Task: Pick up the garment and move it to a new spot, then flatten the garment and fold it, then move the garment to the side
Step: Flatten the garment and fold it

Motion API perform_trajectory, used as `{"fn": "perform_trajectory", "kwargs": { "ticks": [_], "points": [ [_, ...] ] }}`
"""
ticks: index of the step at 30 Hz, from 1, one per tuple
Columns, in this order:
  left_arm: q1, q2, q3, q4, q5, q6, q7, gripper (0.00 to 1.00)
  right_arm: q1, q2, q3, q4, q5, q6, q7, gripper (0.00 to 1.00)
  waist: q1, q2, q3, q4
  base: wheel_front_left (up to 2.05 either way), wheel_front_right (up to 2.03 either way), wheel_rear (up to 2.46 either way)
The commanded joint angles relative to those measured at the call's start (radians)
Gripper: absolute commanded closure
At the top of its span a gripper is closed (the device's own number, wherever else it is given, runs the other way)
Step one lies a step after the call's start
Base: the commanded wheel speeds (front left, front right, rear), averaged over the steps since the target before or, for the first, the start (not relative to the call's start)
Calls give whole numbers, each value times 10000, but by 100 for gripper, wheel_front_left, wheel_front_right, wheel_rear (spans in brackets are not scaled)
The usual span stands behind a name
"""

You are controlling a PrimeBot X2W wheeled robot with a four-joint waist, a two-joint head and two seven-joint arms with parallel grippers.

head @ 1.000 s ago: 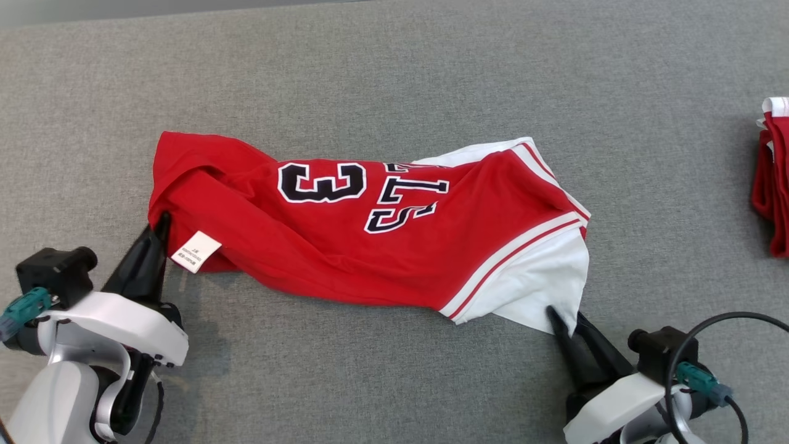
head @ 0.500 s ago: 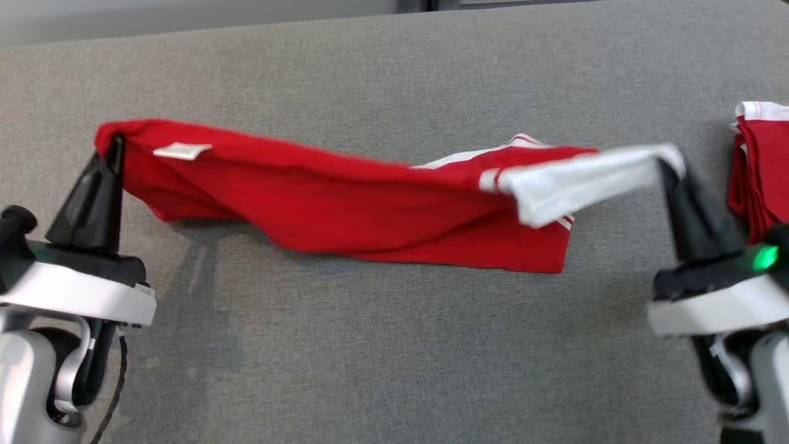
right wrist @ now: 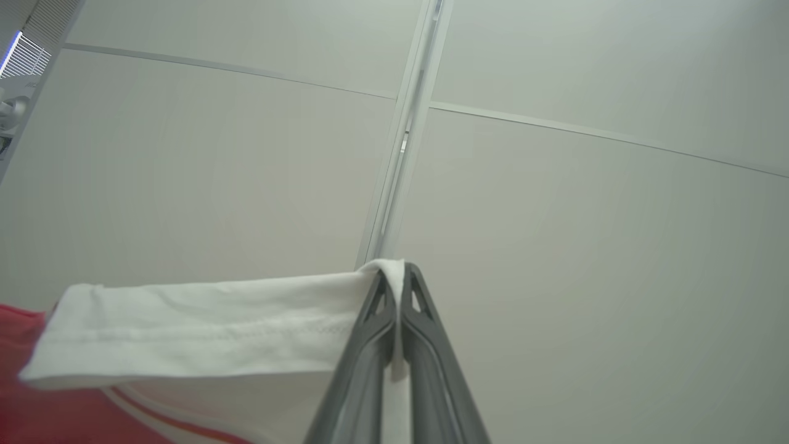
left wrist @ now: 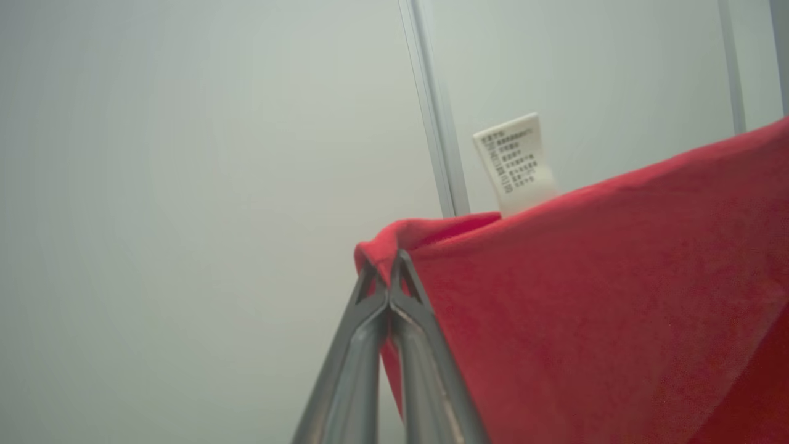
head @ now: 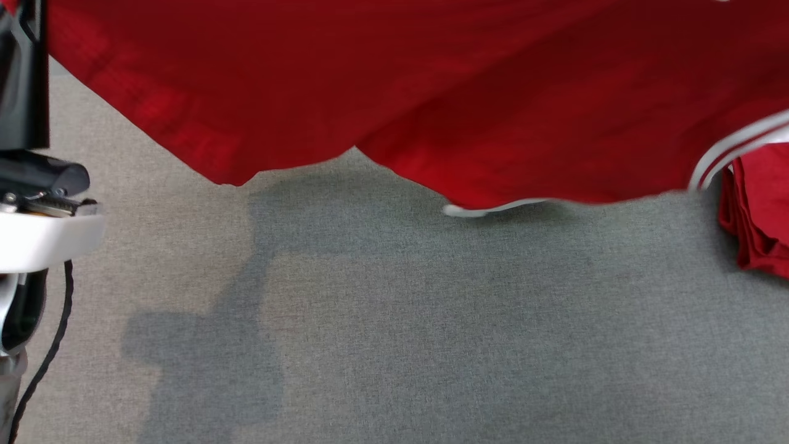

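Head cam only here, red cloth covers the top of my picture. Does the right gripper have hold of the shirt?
Observer: Yes. In the right wrist view the right gripper is shut on the garment, pinching the tip of its white sleeve between the fingers.
Operator: And the other side?
Observer: In the left wrist view the left gripper is shut on a folded red edge of the cloth.
Operator: Which edge is that?
Observer: The one with the white label, which stands up from the edge just beside the grip.
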Motion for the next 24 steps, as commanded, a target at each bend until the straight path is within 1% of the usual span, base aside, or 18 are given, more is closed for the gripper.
{"fn": "perform_trajectory", "kwargs": {
  "ticks": [1,5,9,12,14,16,18,21,23,24],
  "points": [
    [-155,58,37,-44,-8,68,5,100,-88,-96,-60,-44,76,-1,87,100,0,-1,-124,56,0,0,0],
    [-367,72,125,-209,-113,128,134,100,-533,-138,-80,-44,295,-1,368,100,0,-1,-270,65,0,0,0],
    [-451,-47,227,-112,-231,247,7,100,-670,58,-311,165,590,-1,413,100,0,-1,-249,53,0,0,0],
    [-516,-170,296,106,-423,199,-113,100,-787,183,-395,529,828,-1,419,100,0,-1,-97,38,0,0,0],
    [-682,-215,311,313,-522,102,-223,100,-996,195,-372,857,1029,-1,414,100,0,-1,68,27,0,0,0],
    [-932,-171,250,596,-396,48,-336,100,-1307,161,-296,1260,1230,-1,385,100,0,-1,266,22,0,0,0],
    [-1330,-324,80,995,-489,-121,-441,100,-1712,140,-63,1808,1450,-1,354,100,0,-1,404,22,0,0,0],
    [-2245,-437,-156,1759,-441,-377,-637,100,-2701,51,349,2680,1725,-1,377,100,0,-1,761,31,0,0,0],
    [-2961,-517,-423,2416,-195,-569,-835,100,-3475,32,656,3377,1857,-1,248,100,0,-1,993,66,0,0,0],
    [-3412,-649,-548,2717,-165,-662,-963,100,-3930,43,749,3769,1872,-1,152,100,0,-1,1116,89,0,0,0]
  ]
}}
